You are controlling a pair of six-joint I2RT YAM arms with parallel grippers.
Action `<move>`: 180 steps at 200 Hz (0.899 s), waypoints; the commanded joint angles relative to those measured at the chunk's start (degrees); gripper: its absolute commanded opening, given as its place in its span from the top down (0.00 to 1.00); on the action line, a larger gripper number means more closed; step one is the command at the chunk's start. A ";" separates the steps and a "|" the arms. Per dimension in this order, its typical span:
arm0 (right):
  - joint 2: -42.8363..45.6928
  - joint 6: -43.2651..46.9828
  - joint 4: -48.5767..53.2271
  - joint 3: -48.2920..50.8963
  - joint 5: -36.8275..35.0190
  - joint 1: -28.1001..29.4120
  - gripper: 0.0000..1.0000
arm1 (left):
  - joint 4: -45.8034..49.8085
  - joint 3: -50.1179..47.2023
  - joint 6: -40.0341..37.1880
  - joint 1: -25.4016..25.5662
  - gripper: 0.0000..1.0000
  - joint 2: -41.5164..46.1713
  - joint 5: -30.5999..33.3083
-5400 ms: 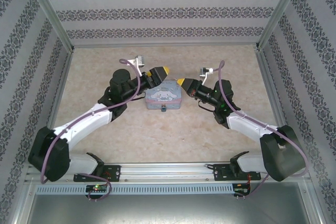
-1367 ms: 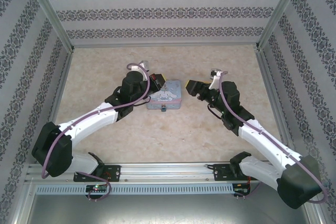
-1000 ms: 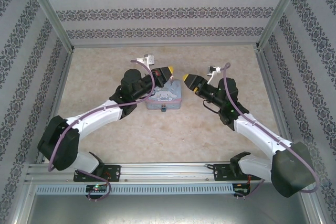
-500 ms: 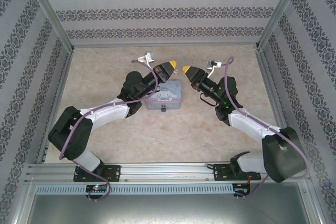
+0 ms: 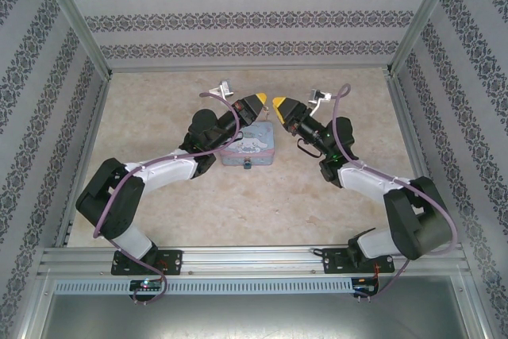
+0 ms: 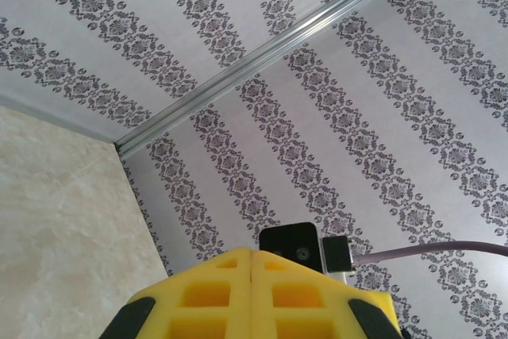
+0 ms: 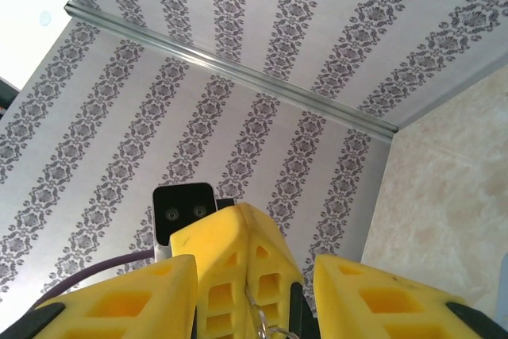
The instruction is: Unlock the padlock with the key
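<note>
Key (image 7: 259, 317) pinched in left fingers (image 7: 230, 267), between spread right fingers (image 7: 381, 303); padlock (image 5: 248, 165) apart.

Arms: 2 – left arm (image 5: 159, 171), right arm (image 5: 369, 184).
Grippers: 2 – left gripper (image 5: 255, 101), right gripper (image 5: 279, 103).
Tin (image 5: 252, 142): 1.
Padlock (image 5: 248, 164): 1.
Wrist cams (image 5: 221, 86): 2, 1 per arm.
Purple cables (image 5: 343, 109): 2.

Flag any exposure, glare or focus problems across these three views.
Top external: even, soft light, no glare, though the padlock is barely a speck. Left wrist: wallpaper and left tool both crisp, evenly lit. Right wrist: top-left corner blown out white; elsewhere well exposed.
</note>
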State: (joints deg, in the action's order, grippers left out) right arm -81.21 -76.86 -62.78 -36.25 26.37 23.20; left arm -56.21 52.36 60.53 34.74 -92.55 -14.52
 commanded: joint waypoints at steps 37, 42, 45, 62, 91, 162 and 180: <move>-2.46 -1.49 -7.43 0.21 -1.31 2.07 0.60 | -3.76 -0.15 0.21 -0.55 1.00 0.00 0.57; -2.47 -1.54 -7.59 0.28 -1.24 2.11 0.60 | -3.73 -0.14 0.20 -0.53 1.00 0.00 0.64; -2.50 -1.58 -7.68 0.30 -1.27 2.16 0.60 | -3.66 -0.15 0.16 -0.55 1.00 0.00 0.64; -2.72 -1.70 -8.23 0.64 -1.28 2.30 0.60 | -3.50 0.02 0.09 -0.50 1.00 -0.08 0.64; -2.97 -1.80 -8.71 1.14 -1.17 2.68 0.61 | -3.12 0.11 -0.15 -0.55 1.00 -0.23 0.64; -3.61 -1.84 -9.98 2.04 -1.26 3.43 0.63 | -3.01 0.30 -0.14 -0.55 1.00 -0.27 0.75; -3.86 -1.90 -10.38 2.15 -1.28 3.61 0.64 | -2.79 0.45 -0.24 -0.55 1.00 -0.38 0.81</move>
State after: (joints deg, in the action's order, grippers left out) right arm -84.53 -78.32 -69.32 -35.07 25.76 26.02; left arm -56.21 52.36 60.51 34.74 -92.64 -14.31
